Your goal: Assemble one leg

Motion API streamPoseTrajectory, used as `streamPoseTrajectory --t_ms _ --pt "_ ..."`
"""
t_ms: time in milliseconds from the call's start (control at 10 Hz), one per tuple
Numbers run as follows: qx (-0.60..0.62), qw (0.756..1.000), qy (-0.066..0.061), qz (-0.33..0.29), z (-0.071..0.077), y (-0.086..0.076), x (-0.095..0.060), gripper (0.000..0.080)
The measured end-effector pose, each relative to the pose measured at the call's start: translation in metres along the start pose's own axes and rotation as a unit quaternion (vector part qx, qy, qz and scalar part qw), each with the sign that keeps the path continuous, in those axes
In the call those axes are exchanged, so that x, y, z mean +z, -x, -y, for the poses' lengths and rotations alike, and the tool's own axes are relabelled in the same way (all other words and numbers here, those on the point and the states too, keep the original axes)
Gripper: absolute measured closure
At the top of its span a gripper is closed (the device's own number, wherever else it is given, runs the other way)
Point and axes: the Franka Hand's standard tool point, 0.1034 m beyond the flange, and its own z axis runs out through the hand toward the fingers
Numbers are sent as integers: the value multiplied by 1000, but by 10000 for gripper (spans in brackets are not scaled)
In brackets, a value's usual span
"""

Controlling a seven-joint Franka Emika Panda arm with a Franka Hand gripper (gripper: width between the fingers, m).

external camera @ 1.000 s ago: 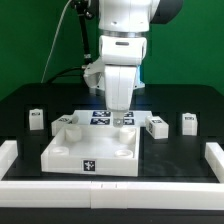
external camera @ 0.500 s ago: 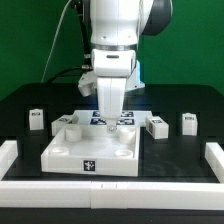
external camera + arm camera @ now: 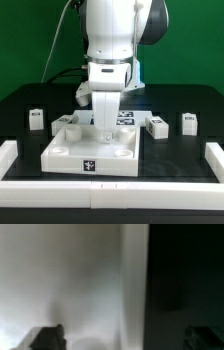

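**Exterior view.** The white robot arm [image 3: 108,40] stands upright over the middle of the black table [image 3: 30,100]. Its two-finger gripper [image 3: 105,131] hangs low over the large flat white square panel with round corner sockets [image 3: 90,155], near the panel's far edge. The fingertips are close to the panel's top face; whether they touch it cannot be told.

Four small white plastic blocks, each with a black-and-white square tag, lie loose and ungripped:
- The first leg [image 3: 37,119] is on the table at the exterior view's left, well apart from the gripper.
- The second leg [image 3: 70,120] is at the panel's far left corner.
- The third leg [image 3: 157,126] is just beside the panel's right edge.
- The fourth leg [image 3: 188,122] is farther toward the exterior view's right.

The marker board [image 3: 127,117] lies behind the panel, partly hidden by the gripper. White raised rails [image 3: 213,156] border the table.

**Wrist view (blurred).** The two dark fingertips [image 3: 45,337] are spread wide apart. One is seen against a pale surface, the other against a dark one, and the gap between them shows only these two surfaces.
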Motion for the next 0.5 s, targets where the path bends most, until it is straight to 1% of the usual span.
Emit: streamPoseTrajectory --t_ms 100,200,400,500 --pt "0 1000 -1 0 1 0 1 293" --pt "1 1000 -1 0 1 1 1 445" --pt "1 1000 -1 0 1 1 1 714" --pt "1 1000 2 0 0 1 0 714"
